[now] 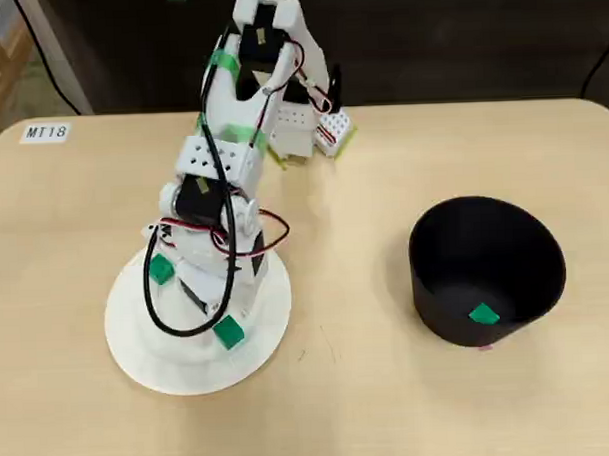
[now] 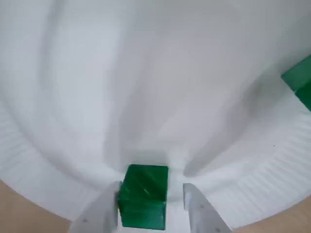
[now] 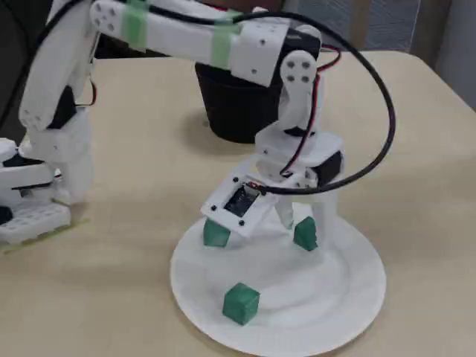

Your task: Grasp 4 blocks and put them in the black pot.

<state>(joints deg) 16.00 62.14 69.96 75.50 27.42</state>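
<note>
A: The claw (image 2: 151,206) — what is it doing?

B: In the wrist view its two white fingers (image 2: 99,216) stand close on either side of a green block (image 2: 144,194), down on the white plate (image 2: 146,73). Whether both pads actually press the block I cannot tell; a thin gap shows on the right side.

A: Count the blocks, going left to right in the overhead view.

B: Four in all. One block (image 1: 162,268) shows at the left of the arm over the plate (image 1: 138,334), a second block (image 1: 228,333) lies near the plate's lower edge, and one more block (image 1: 484,314) sits inside the pot (image 1: 438,313) at the right, against its near wall. The fourth is hidden there under the arm.

A: Where does it turn up?

B: In the fixed view. On the plate (image 3: 349,297) there are three: a block (image 3: 216,233) at the left under the wrist camera housing, a free block (image 3: 241,302) at the front, and a block (image 3: 305,234) at the right, by the claw (image 3: 301,223) tips. The pot (image 3: 238,111) stands behind the arm on the tabletop (image 3: 149,163), and its inside is out of sight from here.

A: And the wrist view?

B: It shows only two: the one between the fingers and a block (image 2: 300,82) cut off at the right edge. One pot, one plate, one arm.
</note>
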